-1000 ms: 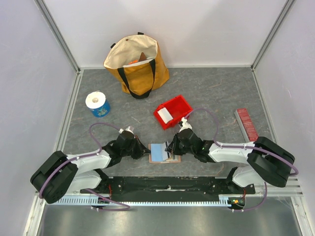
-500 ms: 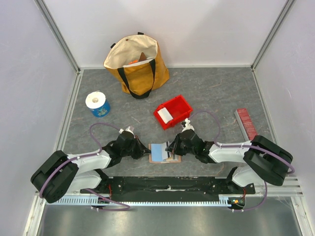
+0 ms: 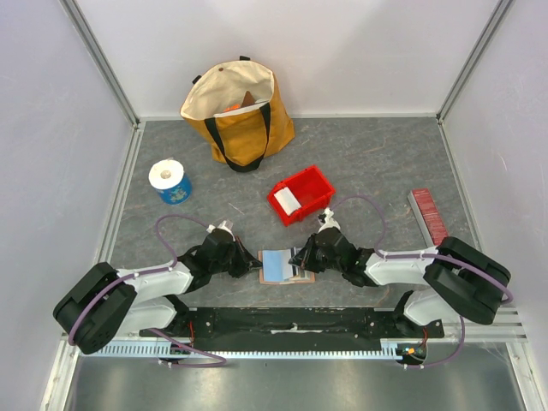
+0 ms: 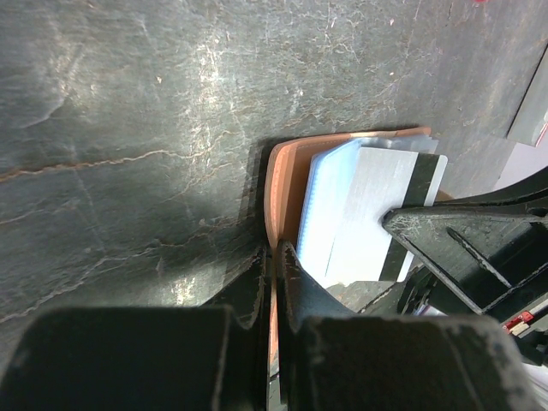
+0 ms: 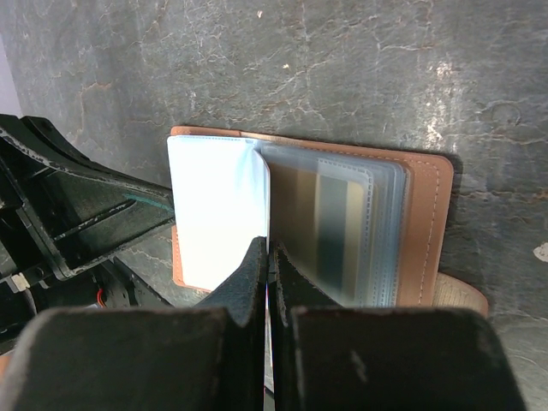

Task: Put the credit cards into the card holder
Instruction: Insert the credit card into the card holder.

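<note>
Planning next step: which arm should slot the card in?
Right. The right gripper is shut on a pale sheet in the open card holder; the left gripper clamps its cover edge.

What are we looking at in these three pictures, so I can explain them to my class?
Two robot arms are bolted to a table. One picture looks down from above; the other two come from cameras on the wrists. On the table lie a yellow bag, a red bin, a white roll, a dark-red bar and an open tan card holder. The left gripper is shut on its cover edge. The right gripper is shut on a pale sheet inside; card or sleeve is unclear.
</note>
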Motion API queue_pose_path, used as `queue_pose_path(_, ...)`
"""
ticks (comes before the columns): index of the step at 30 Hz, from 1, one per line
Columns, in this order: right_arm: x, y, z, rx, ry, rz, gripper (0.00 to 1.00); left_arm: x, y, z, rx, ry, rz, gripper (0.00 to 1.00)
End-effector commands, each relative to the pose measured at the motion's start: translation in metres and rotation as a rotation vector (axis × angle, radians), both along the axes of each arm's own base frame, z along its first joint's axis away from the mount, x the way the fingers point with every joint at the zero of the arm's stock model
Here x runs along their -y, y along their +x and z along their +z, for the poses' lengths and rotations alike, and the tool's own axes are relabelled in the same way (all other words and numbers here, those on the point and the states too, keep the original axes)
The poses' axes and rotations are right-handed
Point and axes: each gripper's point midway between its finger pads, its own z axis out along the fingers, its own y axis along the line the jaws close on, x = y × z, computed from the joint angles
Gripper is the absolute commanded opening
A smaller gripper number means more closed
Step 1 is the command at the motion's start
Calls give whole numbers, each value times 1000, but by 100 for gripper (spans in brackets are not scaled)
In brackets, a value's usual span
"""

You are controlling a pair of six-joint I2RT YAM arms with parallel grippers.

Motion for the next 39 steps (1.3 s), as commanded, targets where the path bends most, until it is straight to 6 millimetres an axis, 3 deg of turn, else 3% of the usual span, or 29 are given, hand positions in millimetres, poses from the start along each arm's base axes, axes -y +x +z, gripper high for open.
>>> queue_pose_path(1, 8, -4, -16, -32, -48, -4, 0, -2, 2, -2, 4, 3, 16, 2)
queue_pose_path(24, 5, -21, -27, -95, 0, 41, 0, -4, 0, -6, 1, 19, 12, 2)
queue_pose_path(31, 27, -19, -30, -113, -63, -50, 0, -8, 0, -6, 6, 33, 17, 2)
queue_pose_path(39, 2, -26, -39, -153, -19, 52, 0, -6, 1, -5, 12, 31, 9, 2)
